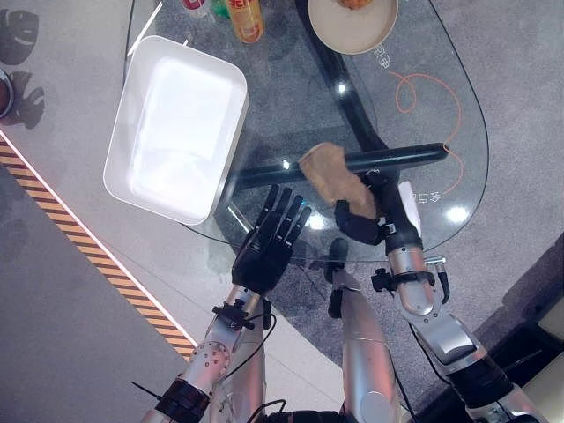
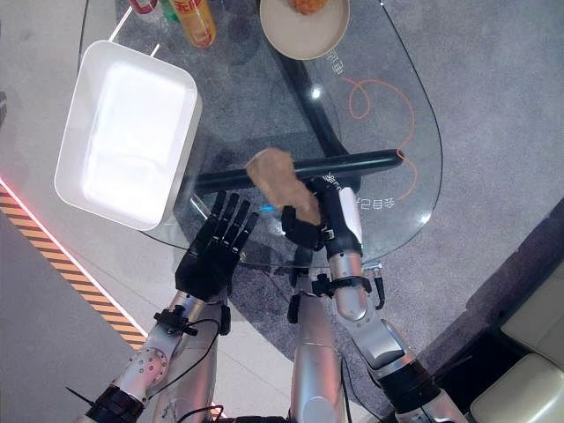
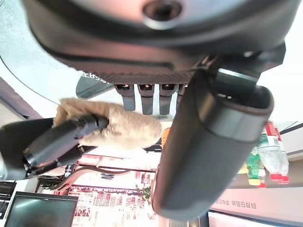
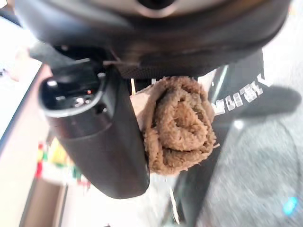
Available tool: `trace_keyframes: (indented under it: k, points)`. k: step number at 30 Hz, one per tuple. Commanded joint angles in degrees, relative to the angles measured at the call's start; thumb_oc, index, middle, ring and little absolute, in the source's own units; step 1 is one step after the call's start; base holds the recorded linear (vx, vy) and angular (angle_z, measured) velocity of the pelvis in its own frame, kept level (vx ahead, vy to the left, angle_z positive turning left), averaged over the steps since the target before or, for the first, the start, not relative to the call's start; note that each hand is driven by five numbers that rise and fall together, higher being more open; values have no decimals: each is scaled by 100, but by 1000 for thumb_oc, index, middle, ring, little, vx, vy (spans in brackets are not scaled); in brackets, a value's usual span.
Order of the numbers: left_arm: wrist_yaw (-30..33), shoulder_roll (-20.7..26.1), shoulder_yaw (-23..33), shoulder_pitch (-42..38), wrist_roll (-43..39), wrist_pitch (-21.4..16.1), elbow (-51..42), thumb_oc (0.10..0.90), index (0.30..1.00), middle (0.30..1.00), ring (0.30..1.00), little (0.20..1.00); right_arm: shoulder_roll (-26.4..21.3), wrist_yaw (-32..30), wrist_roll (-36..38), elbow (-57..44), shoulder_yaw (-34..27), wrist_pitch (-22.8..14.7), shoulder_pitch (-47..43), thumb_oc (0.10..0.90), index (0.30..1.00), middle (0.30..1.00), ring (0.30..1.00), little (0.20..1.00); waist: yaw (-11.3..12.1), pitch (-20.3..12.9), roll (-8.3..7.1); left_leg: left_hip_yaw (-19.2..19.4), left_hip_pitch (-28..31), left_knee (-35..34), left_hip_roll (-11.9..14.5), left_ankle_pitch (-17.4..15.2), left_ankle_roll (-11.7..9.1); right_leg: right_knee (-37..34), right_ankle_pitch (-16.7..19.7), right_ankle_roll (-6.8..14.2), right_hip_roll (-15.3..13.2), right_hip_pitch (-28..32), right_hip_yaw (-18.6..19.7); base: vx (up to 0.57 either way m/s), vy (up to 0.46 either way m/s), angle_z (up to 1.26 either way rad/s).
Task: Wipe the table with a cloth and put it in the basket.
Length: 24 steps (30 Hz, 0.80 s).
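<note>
A tan fluffy cloth (image 1: 333,176) is bunched in my right hand (image 1: 370,216), which is shut on it over the near middle of the glass table (image 1: 414,53). The right wrist view shows the cloth (image 4: 179,124) rolled up against the palm beside the thumb. The cloth (image 2: 282,182) sticks out past the hand toward the table's centre. My left hand (image 1: 269,242) hovers open with straight fingers at the table's near edge, just left of the right hand. The white basket (image 1: 176,128) sits empty on the left part of the table.
A beige plate (image 1: 352,25) with food stands at the far edge. Bottles (image 1: 245,18) stand at the far left corner behind the basket. A black table leg bar (image 1: 397,157) shows under the glass. A striped tape line (image 1: 79,242) runs on the floor at left.
</note>
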Motion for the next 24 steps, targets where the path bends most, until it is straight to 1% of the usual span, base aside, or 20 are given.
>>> trace_keyframes:
  k: [1, 4, 8, 11, 14, 15, 16, 18, 19, 24]
  points:
    - [-411, -211, 211, 373, 122, 48, -759, 800, 900, 900, 900, 900, -75, 331, -175, -1492, -53, -882, -162, 100, 300, 300, 300, 200, -56, -129, 63, 457, -197, 326, -350, -173, 430, -405, 208, -55, 530, 255, 23, -2, 19, -5]
    - [-447, -218, 228, 385, 127, 21, -813, 800, 900, 900, 900, 900, -97, 449, -102, -1541, 47, -951, -167, 100, 300, 300, 300, 200, -54, -129, 62, 473, -179, 296, -346, -167, 430, -432, 211, -60, 527, 268, 17, -1, 7, -3]
    - [-303, -171, 158, 279, 178, -69, -875, 800, 900, 900, 900, 900, -91, 290, -24, -1548, 155, -1086, -259, 100, 300, 300, 300, 200, -52, -129, 54, 470, -200, 283, -349, -147, 425, -451, 224, -61, 533, 255, 14, 0, 0, 0]
    - [-236, -192, 170, 245, 205, -71, -873, 800, 900, 900, 900, 900, -53, 377, 226, -1566, 169, -1185, -342, 100, 300, 300, 300, 200, -47, -129, 48, 464, -209, 278, -347, -139, 416, -459, 223, -66, 538, 253, 8, 0, 0, 0]
    - [-199, -190, 178, 243, 203, -63, -878, 800, 900, 900, 900, 900, -37, 758, 443, -1630, 213, -1243, -370, 100, 300, 300, 300, 200, -45, -129, 49, 453, -223, 291, -350, -134, 403, -453, 221, -67, 539, 246, 6, 0, 0, 0]
    - [-179, -172, 192, 253, 227, -43, -900, 800, 900, 900, 900, 900, -64, 1253, 576, -1735, 261, -1112, -364, 100, 300, 300, 300, 200, -45, -129, 45, 450, -220, 278, -353, -124, 395, -463, 226, -62, 534, 252, -1, 0, 0, 0]
    - [-161, -143, 227, 256, 255, 1, -923, 800, 900, 900, 900, 900, -119, 1551, 612, -1794, 333, -1003, -369, 100, 300, 300, 300, 200, -37, -129, 41, 454, -208, 270, -353, -120, 396, -473, 229, -64, 527, 266, -10, 0, 0, 0]
    - [-127, -94, 257, 240, 291, 25, -952, 800, 900, 900, 900, 900, -231, 1773, 736, -1835, 423, -894, -384, 100, 300, 300, 300, 200, -32, -129, 31, 460, -188, 265, -350, -119, 400, -477, 224, -65, 525, 282, -16, 0, 0, 0]
    - [-120, -41, 303, 219, 281, 62, -959, 800, 900, 900, 900, 900, -328, 1893, 859, -1804, 471, -898, -418, 100, 300, 300, 300, 200, -22, -129, 19, 461, -180, 265, -345, -118, 398, -473, 217, -66, 526, 293, -31, 0, 0, 0]
    - [-150, 61, 320, 150, 267, 9, -951, 800, 900, 900, 900, 900, -459, 2115, 1193, -1728, 560, -1037, -449, 100, 300, 300, 300, 200, -15, -129, -37, 433, -172, 259, -346, -100, 382, -484, 223, -54, 544, 315, -31, -2, -14, 0]
